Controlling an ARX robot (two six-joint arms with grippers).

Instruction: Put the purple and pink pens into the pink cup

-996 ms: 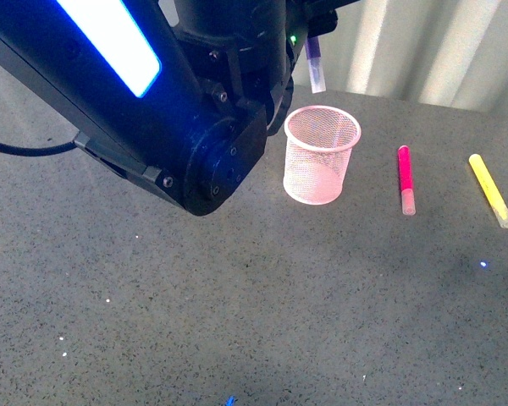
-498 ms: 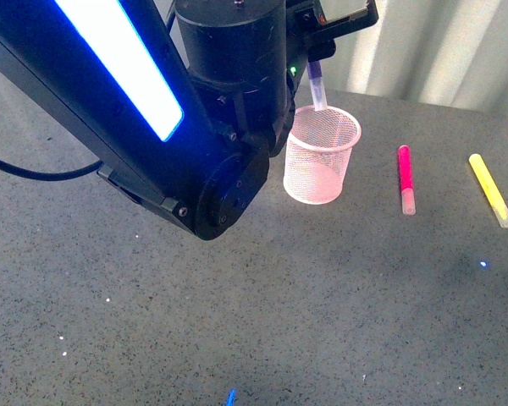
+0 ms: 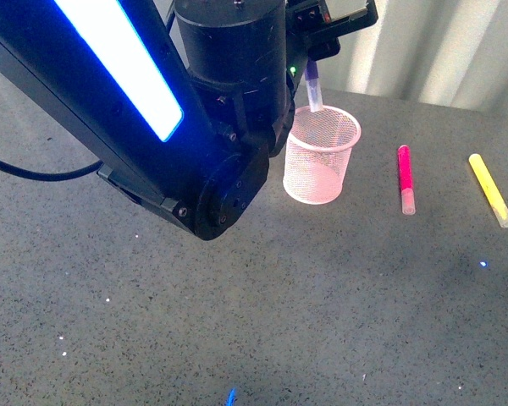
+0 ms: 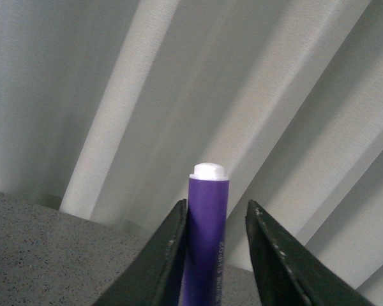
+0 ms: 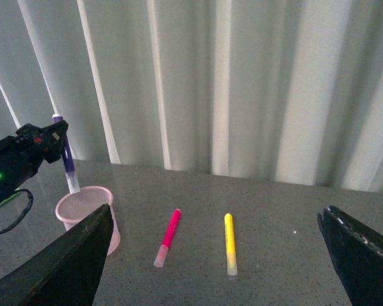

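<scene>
On the grey speckled table [image 3: 262, 321], the left arm [image 3: 195, 127] with its lit blue-white strip fills the far left side. Past it stands the pink cup [image 3: 322, 156], upright. To its right lie the pink pen [image 3: 405, 179] and, farther right, a yellow marker [image 3: 491, 190], both apart from the cup. The left gripper [image 4: 216, 210] grasps the purple pen [image 4: 207, 248] nearly upright, pale cap down at the cup's far rim. Faint print on its barrel is too blurred to read. The right gripper [image 5: 215, 215] hangs spread wide, holding nothing. A pale curtain [image 5: 242, 83] closes the back.
</scene>
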